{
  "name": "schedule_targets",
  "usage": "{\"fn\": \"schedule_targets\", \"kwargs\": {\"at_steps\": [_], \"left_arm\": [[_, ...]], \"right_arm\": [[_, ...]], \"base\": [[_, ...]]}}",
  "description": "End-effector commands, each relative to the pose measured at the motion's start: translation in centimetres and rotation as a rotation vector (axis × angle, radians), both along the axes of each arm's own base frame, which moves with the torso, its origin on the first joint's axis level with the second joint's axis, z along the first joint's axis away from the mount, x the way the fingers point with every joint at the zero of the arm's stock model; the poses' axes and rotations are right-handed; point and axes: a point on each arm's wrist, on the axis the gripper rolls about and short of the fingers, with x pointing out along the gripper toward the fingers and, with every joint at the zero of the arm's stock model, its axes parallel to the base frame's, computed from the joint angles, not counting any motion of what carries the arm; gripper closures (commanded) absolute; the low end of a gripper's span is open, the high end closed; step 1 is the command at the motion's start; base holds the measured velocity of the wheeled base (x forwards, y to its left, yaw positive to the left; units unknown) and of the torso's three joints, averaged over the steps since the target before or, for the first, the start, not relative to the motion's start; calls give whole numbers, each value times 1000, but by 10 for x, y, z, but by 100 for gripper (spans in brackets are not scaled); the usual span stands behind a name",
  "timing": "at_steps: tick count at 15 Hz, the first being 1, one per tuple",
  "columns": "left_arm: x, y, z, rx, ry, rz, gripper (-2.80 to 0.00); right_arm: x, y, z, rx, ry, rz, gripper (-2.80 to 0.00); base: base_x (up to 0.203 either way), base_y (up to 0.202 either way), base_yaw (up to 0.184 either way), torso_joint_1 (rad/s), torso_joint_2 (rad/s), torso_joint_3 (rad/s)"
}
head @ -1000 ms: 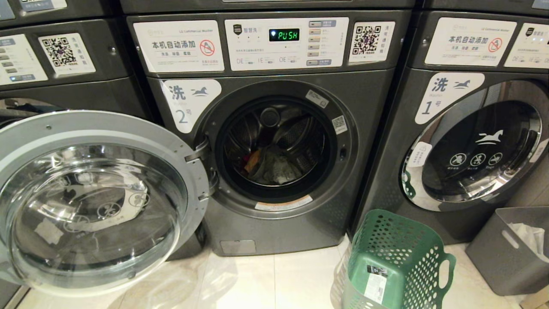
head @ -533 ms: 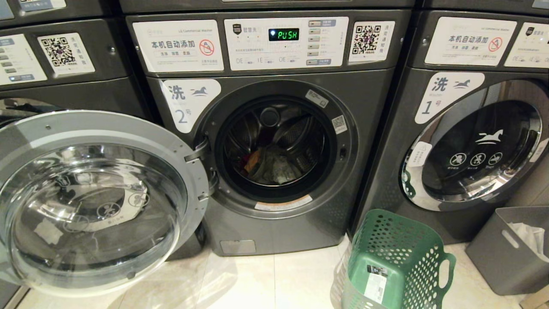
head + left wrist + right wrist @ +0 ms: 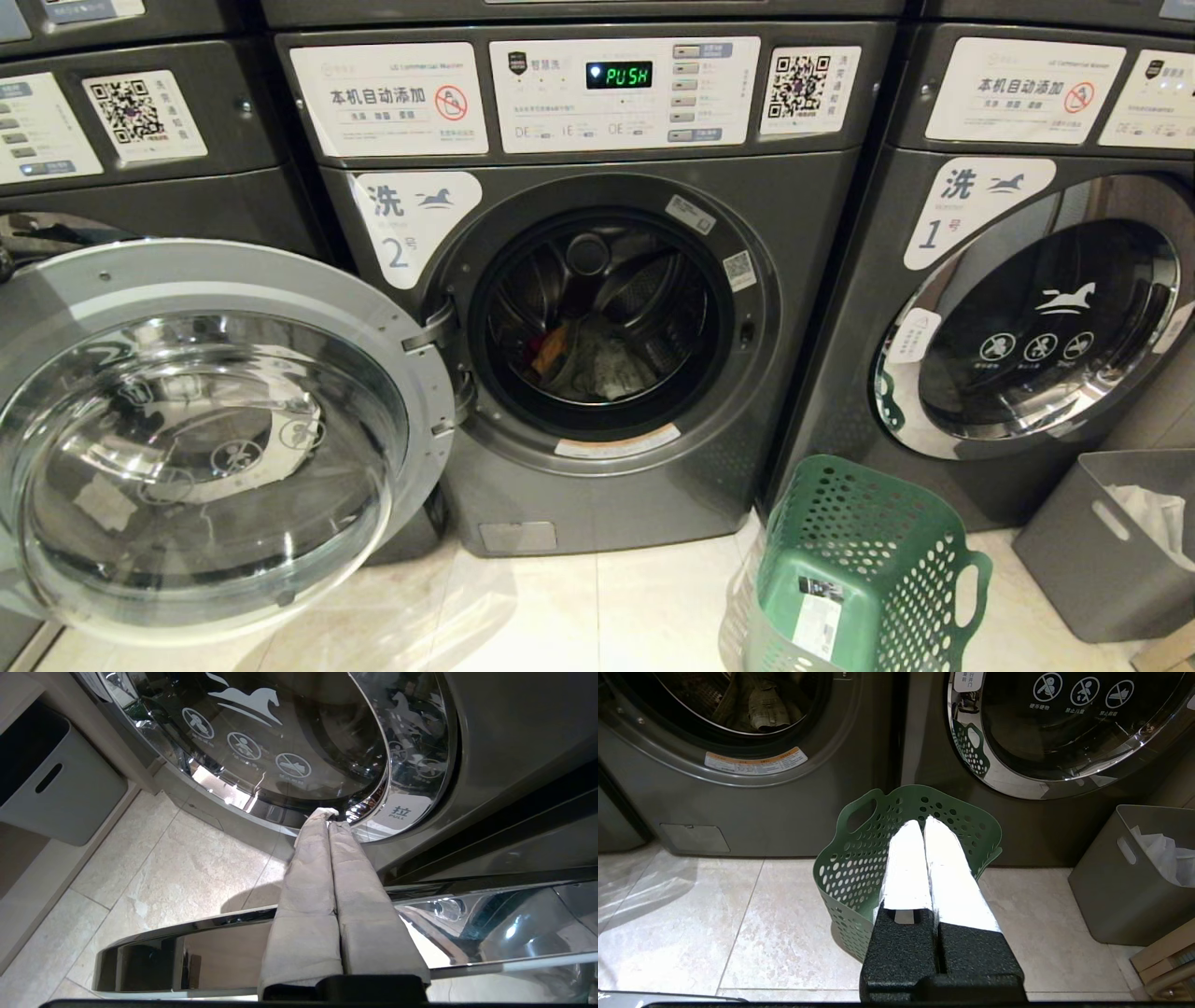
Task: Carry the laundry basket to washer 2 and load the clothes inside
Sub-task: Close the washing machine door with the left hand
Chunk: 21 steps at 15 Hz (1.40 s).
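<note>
Far left in the head view: open door (image 3: 201,439) of washer 2 (image 3: 597,308), swung wide on its hinge, chrome rim and bulging glass facing the camera. Behind that door, out of the head view: left gripper (image 3: 330,820), cloth-covered fingers (image 3: 308,877) pressed flat together with nothing between them, poised above the door's chrome edge and aimed toward the closed round door of a neighbouring machine bearing a white horse logo. Centre: washer 2 itself, dark grey, white label with numeral 2 beside the opening, green PUSH on the display (image 3: 619,75). Inside the drum: the clothes (image 3: 583,359), a heap low down with an orange-yellow patch and a red-pink edge at its left and a paler, greyish crumple beside it; colours hard to read in the dark drum, so possibly more than two pieces. Right of centre, on the pale tiled floor (image 3: 560,607): the laundry basket (image 3: 864,569), green, perforated, standing upright just before the gap between washer 2 and washer 1 (image 3: 1036,317), inside looking bare apart from a label. Above the basket in the right wrist view: right gripper (image 3: 924,822), white-wrapped fingers (image 3: 903,868) closed tip to tip, holding nothing. Further right: washer 1, door shut. Far right: grey bin (image 3: 1111,551) with a white bag inside, on the floor near washer 1.
</note>
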Motion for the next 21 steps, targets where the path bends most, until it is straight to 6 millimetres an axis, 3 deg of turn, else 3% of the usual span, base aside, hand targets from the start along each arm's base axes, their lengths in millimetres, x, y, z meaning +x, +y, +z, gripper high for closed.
{"fn": "schedule_targets", "kwargs": {"at_steps": [1, 10, 16, 21], "left_arm": [[-4, -4, -2, -21, 37, -6, 0], [-54, -70, 14, -127, 260, -124, 0], [-84, -146, 28, -146, 335, -404, 0], [-90, -223, 28, -149, 366, -696, 0]], "right_arm": [[0, 0, 0, -1, 1, 1, 0], [0, 0, 0, 6, 1, 1, 0], [0, 0, 0, 20, 2, 1, 0], [0, 0, 0, 39, 2, -1, 0]], "base": [[0, 0, 0, 0, 0, 0], [0, 0, 0, 0, 0, 0], [0, 0, 0, 0, 0, 0], [0, 0, 0, 0, 0, 0]]}}
